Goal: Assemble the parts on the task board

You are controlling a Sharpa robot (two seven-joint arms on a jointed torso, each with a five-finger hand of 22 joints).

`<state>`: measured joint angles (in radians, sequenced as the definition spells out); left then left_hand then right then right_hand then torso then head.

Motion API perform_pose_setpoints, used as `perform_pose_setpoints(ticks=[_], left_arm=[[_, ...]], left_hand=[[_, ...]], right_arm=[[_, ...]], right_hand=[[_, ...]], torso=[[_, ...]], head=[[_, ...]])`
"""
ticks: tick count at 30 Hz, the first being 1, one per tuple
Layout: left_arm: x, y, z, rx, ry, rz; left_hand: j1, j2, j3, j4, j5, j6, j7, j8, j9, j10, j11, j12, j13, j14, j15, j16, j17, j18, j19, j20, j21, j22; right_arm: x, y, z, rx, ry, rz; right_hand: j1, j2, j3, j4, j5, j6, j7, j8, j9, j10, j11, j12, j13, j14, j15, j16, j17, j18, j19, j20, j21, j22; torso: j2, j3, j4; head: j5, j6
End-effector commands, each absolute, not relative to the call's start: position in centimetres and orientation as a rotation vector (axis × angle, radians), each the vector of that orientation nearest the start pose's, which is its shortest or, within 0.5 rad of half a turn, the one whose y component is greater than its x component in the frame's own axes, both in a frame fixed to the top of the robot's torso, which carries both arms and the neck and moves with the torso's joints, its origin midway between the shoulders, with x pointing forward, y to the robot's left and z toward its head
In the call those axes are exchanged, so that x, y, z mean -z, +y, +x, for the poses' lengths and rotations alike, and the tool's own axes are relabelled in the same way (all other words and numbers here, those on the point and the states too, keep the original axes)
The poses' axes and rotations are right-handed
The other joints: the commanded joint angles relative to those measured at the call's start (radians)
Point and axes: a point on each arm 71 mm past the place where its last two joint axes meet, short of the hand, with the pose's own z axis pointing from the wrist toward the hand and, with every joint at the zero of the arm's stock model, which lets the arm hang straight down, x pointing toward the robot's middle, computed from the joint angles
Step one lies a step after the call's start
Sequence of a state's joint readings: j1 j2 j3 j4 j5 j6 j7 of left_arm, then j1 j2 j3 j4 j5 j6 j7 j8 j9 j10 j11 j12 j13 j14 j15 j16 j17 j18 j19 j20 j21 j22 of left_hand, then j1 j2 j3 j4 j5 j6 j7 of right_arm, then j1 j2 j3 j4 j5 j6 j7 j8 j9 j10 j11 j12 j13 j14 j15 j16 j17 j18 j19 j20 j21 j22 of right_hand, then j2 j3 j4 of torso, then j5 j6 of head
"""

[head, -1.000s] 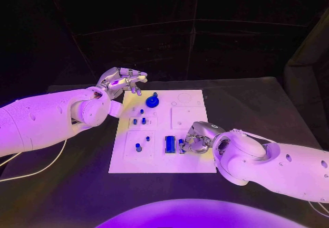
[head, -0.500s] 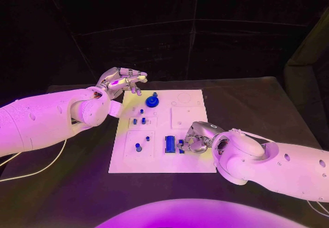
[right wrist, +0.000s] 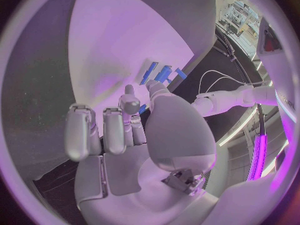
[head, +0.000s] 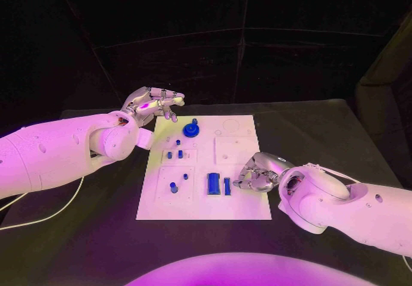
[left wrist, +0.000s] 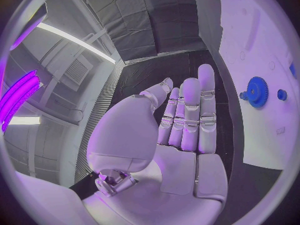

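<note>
My right hand (head: 258, 174) hovered at the right edge of the task board (head: 240, 205), fingers curled inward with nothing between them, just beside a slim blue bar (head: 227, 186) lying flat on the plate. Next to that bar lay a wider blue block (head: 212, 183). My left hand (head: 155, 102) hovered off the board's far left corner, fingers straight, side by side and empty in the left wrist view (left wrist: 181, 130). Near it on the board stood a blue gear (head: 192, 127), seen too from that wrist (left wrist: 257, 91). Several small blue pegs (head: 174, 154) stood in the board's left-hand sockets, well apart from both hands.
</note>
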<state>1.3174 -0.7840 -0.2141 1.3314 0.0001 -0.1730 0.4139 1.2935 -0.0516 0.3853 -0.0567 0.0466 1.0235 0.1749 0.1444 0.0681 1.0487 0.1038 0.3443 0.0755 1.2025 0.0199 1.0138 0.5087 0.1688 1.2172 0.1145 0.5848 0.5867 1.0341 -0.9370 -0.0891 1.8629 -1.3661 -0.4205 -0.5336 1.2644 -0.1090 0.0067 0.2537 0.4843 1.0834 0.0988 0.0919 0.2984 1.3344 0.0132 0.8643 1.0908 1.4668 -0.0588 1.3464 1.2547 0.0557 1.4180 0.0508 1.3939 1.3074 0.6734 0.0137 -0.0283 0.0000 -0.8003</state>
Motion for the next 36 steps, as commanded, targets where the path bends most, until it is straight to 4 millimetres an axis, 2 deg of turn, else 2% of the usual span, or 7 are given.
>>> perform_pose_setpoints(ticks=[1, 8, 17, 22, 31, 32, 36], left_arm=[[18.6, 23.8, 52.4, 1.512, 1.433, -1.039], [19.0, 24.8, 53.6, 1.488, 1.365, -1.082], [20.0, 25.9, 54.8, 1.431, 1.325, -1.108], [20.6, 25.2, 54.9, 1.429, 1.323, -1.133], [21.8, 23.9, 55.0, 1.418, 1.31, -1.171], [21.9, 23.7, 54.9, 1.422, 1.364, -1.149], [22.0, 23.5, 54.5, 1.414, 1.36, -1.153]], left_hand=[[-0.011, 0.002, -0.009, 0.002, 0.004, 0.001, -0.002, 0.009, 0.001, -0.003, -0.002, 0.006, 0.0, -0.009, -0.002, 0.006, -0.002, 0.013, 0.0, 0.002, -0.005, -0.002], [-0.014, 0.005, -0.027, 0.011, 0.003, 0.03, -0.02, 0.029, 0.002, 0.03, -0.015, 0.018, -0.006, -0.051, -0.011, -0.079, -0.059, 0.013, -0.039, -0.002, -0.064, -0.041], [-0.019, -0.003, -0.021, 0.033, 0.005, -0.009, 0.007, -0.018, -0.003, 0.008, 0.031, -0.115, -0.014, -0.221, 0.074, -0.523, -0.271, -0.006, -0.293, 0.072, -0.333, -0.218], [-0.022, -0.012, -0.074, 0.046, 0.004, -0.025, 0.025, -0.05, -0.003, -0.017, 0.059, -0.183, -0.013, -0.286, 0.128, -0.71, -0.362, 0.005, -0.468, 0.142, -0.477, -0.321], [-0.017, -0.004, -0.125, 0.055, 0.003, -0.037, 0.029, -0.074, -0.003, -0.046, 0.072, -0.23, -0.013, -0.302, 0.144, -0.794, -0.401, 0.016, -0.488, 0.169, -0.499, -0.353], [-0.4, 0.052, -0.199, 0.057, -0.047, -0.33, -0.032, -0.144, -0.068, -0.343, 0.018, -0.26, -0.075, -0.572, 0.093, -0.856, -0.432, -0.05, -0.706, 0.082, -0.585, -0.421], [-0.502, 0.052, -0.224, 0.057, -0.047, -0.412, -0.049, -0.144, -0.068, -0.427, 0.005, -0.273, -0.075, -0.644, 0.082, -0.878, -0.509, -0.05, -0.765, 0.061, -0.585, -0.442]], right_arm=[[23.7, -18.2, 39.5, -0.897, 1.911, 0.432], [22.1, -20.9, 44.6, -1.125, 1.779, 0.593], [22.0, -23.1, 50.9, -1.28, 1.61, 0.773], [21.6, -23.0, 53.3, -1.348, 1.508, 0.848], [21.5, -22.3, 54.8, -1.404, 1.458, 0.88], [21.9, -22.7, 54.7, -1.292, 1.505, 0.851], [22.0, -22.5, 54.4, -1.295, 1.489, 0.865]], right_hand=[[0.06, 0.014, 0.009, -0.023, -0.032, -0.024, 0.008, -0.009, -0.008, -0.082, 0.009, -0.194, -0.134, -0.01, 0.01, -0.116, -0.13, 0.039, -0.084, 0.006, -0.113, -0.096], [0.194, 0.036, 0.06, -0.078, -0.163, -0.053, 0.034, -0.011, -0.025, -0.17, 0.034, -0.47, -0.378, -0.147, 0.03, -0.591, -0.574, 0.125, -0.327, 0.025, -0.541, -0.533], [0.237, 0.019, 0.142, -0.09, -0.313, -0.16, 0.109, -0.025, -0.103, -0.321, 0.148, -0.78, -0.751, -0.439, 0.161, -1.117, -0.897, 0.101, -0.549, 0.144, -0.975, -0.83], [0.185, 0.047, 0.084, -0.167, -0.357, -0.169, 0.112, -0.028, -0.157, -0.318, 0.149, -0.798, -0.898, -0.44, 0.194, -1.242, -1.054, 0.128, -0.503, 0.187, -1.14, -0.974], [0.154, 0.097, 0.036, -0.238, -0.384, -0.162, 0.106, -0.029, -0.202, -0.301, 0.147, -0.799, -0.996, -0.318, 0.173, -1.261, -1.132, 0.129, -0.391, 0.168, -1.203, -1.053], [-0.269, 0.109, -0.007, -0.254, -0.411, -0.44, 0.047, -0.092, -0.298, -0.617, 0.099, -0.864, -1.02, -0.676, 0.142, -1.346, -1.166, 0.064, -0.712, 0.106, -1.261, -1.126], [-0.379, 0.109, -0.007, -0.254, -0.484, -0.508, 0.03, -0.092, -0.298, -0.688, 0.087, -0.864, -1.091, -0.748, 0.13, -1.346, -1.178, 0.064, -0.774, 0.086, -1.275, -1.149]], torso=[[-0.01, -0.0003, -0.0032], [-0.036, -0.002, -0.0071], [-0.068, -0.0075, -0.0174], [-0.072, -0.0053, -0.0143], [-0.075, -0.001, -0.0085], [-0.075, -0.0032, -0.0113], [-0.086, -0.0052, -0.0036]], head=[[-0.002, 0.018], [-0.01, 0.069], [-0.012, 0.156], [-0.011, 0.168], [-0.005, 0.179], [-0.006, 0.174], [-0.005, 0.179]])
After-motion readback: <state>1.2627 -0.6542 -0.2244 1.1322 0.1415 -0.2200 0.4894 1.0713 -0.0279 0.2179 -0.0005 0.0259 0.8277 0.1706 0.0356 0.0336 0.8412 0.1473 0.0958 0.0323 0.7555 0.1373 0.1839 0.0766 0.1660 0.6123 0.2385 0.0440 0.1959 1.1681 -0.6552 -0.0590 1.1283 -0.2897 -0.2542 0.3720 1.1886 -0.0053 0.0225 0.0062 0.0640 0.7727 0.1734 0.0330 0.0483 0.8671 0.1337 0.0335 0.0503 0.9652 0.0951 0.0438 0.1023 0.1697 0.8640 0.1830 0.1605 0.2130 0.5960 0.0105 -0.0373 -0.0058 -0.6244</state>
